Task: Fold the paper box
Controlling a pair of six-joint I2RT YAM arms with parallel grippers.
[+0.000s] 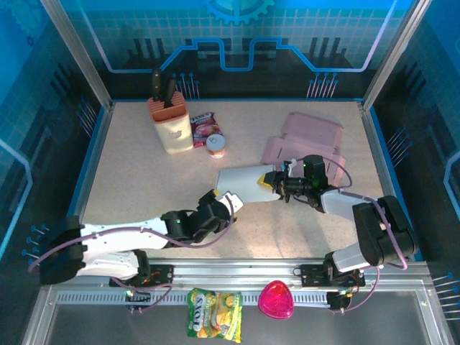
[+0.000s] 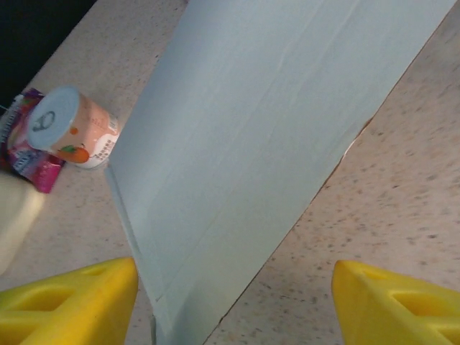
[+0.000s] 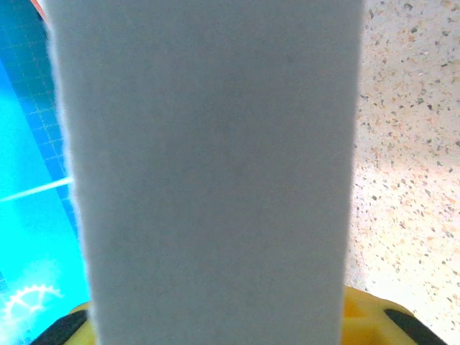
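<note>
Paper box (image 1: 241, 183) between both grippers. Right gripper (image 1: 275, 183) at box's right end, jaws clamped on panel. Left gripper (image 1: 228, 201) at box's near-left corner, fingers (image 2: 72, 302) spread wide, gripping nothing.

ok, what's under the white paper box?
Speckled table borders the paper box in the overhead and left wrist views; nothing sticks out from beneath. The patch directly under it is covered, and the right gripper clamps its right end.
</note>
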